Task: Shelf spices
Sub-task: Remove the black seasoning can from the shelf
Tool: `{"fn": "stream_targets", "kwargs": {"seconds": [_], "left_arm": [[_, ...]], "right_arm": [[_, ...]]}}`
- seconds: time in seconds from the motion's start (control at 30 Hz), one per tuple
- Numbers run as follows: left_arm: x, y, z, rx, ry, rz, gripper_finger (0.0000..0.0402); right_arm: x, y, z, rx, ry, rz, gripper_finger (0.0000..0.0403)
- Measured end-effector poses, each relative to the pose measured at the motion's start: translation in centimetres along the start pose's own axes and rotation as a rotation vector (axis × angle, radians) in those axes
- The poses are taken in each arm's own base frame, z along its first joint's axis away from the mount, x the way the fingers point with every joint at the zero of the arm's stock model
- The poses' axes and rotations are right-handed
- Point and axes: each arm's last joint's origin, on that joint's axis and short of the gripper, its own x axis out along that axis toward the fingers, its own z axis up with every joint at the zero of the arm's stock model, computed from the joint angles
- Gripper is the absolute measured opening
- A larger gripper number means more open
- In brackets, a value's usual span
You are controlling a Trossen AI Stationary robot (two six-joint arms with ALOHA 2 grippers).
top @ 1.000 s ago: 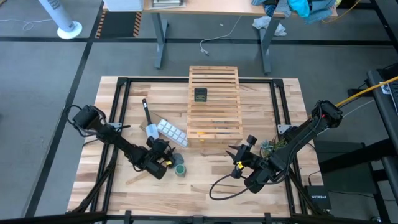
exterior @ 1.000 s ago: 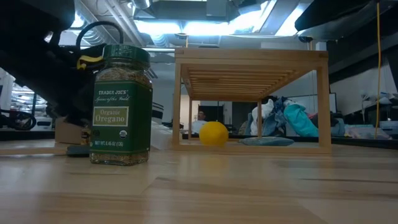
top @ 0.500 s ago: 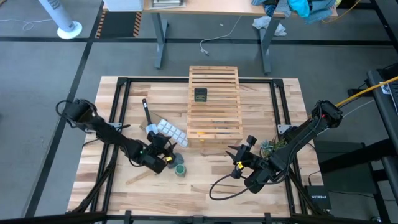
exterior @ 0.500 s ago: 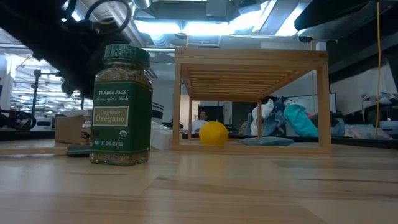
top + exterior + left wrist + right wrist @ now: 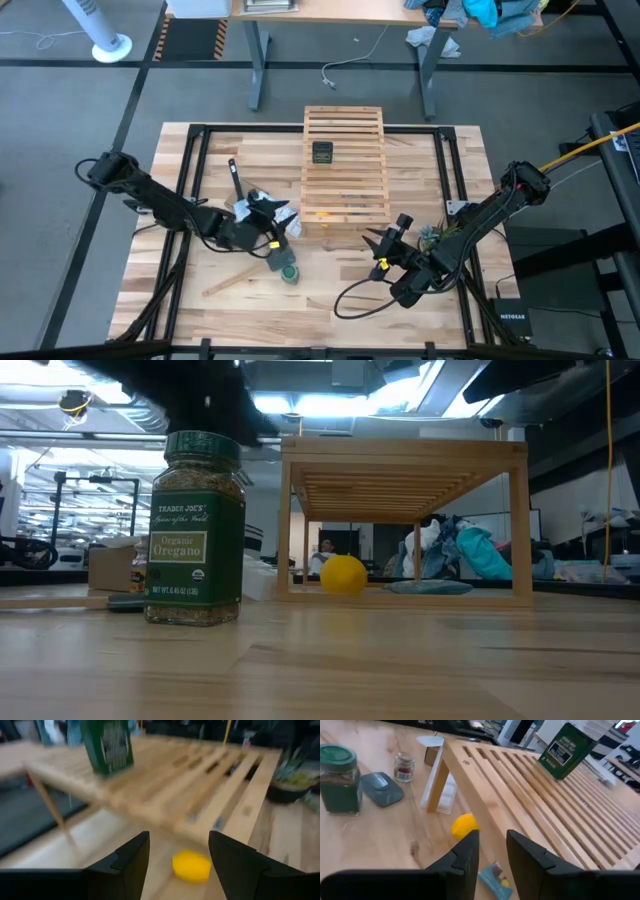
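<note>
The green oregano jar [image 5: 288,271] [image 5: 195,530] [image 5: 339,780] stands upright on its base on the table, in front of the shelf's left corner. The dark boxy jar [image 5: 322,152] [image 5: 109,745] [image 5: 565,751] stands on top of the slatted wooden shelf [image 5: 345,170] [image 5: 400,460]. The tiny clear jar [image 5: 404,766] stands on the table beyond the green jar. My left gripper [image 5: 272,216] [image 5: 179,845] is open and raised, beside the shelf's left edge and facing the shelf. My right gripper [image 5: 385,238] [image 5: 492,840] hovers near the shelf's right front, its fingers a little apart.
A lemon [image 5: 343,575] [image 5: 191,865] [image 5: 464,826] lies under the shelf. A white ice-cube tray [image 5: 447,795] and a grey-green pad [image 5: 382,787] lie left of the shelf. A black-handled tool [image 5: 235,180], a wooden stick [image 5: 228,283] and a small plant [image 5: 432,237] are also on the table.
My left gripper has moved away from the green jar's left side, rising and travelling toward the far right, over the ice-cube tray and toward the shelf. In the low view it has lifted to the top edge, still partly in sight. The green jar has stayed where it was.
</note>
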Motion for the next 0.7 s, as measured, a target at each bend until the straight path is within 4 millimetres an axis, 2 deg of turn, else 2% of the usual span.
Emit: {"fn": "stream_targets", "kwargs": {"seconds": [0.23, 0.4, 0.53, 0.7], "left_arm": [[-0.4, 3.5, 4.0, -0.01, -0.092, 0.036, 0.0196], [0.9, 7.0, 6.2, -0.028, -0.11, -0.119, 0.0196], [2.4, 10.0, 7.0, -0.016, -0.11, -0.168, 0.0196], [4.4, 13.6, 6.5, -0.011, -0.019, -0.212, 0.0196]], "right_arm": [[0.0, 0.1, 0.0, 0.004, 0.0, 0.006, 0.0104], [0.0, 0.1, 0.0, 0.008, -0.002, 0.007, 0.0104], [-0.1, 0.3, 0.2, 0.033, -0.001, 0.03, 0.0104], [-0.1, 0.5, 0.2, 0.046, 0.02, 0.07, 0.0104]]}}
